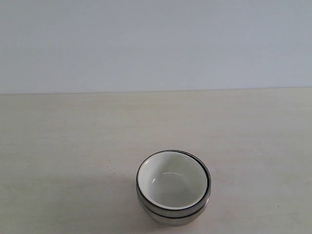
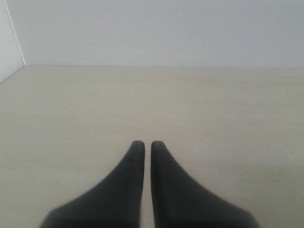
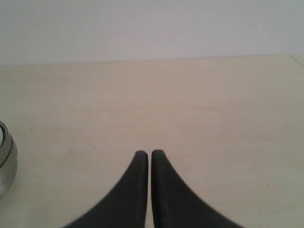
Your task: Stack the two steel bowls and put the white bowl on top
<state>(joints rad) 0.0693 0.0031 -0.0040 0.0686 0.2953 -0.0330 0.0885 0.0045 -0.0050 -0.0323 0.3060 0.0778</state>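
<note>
The white bowl sits nested on top of the two steel bowls, which stand stacked near the front middle of the table in the exterior view. Only the rims and part of the outer wall of the steel bowls show. An edge of the steel stack also appears in the right wrist view, off to the side of my right gripper, which is shut and holds nothing. My left gripper is shut too, over bare table with no bowl in its view. Neither gripper shows in the exterior view.
The pale wooden table runs back to a plain light wall. A wall corner shows in the left wrist view.
</note>
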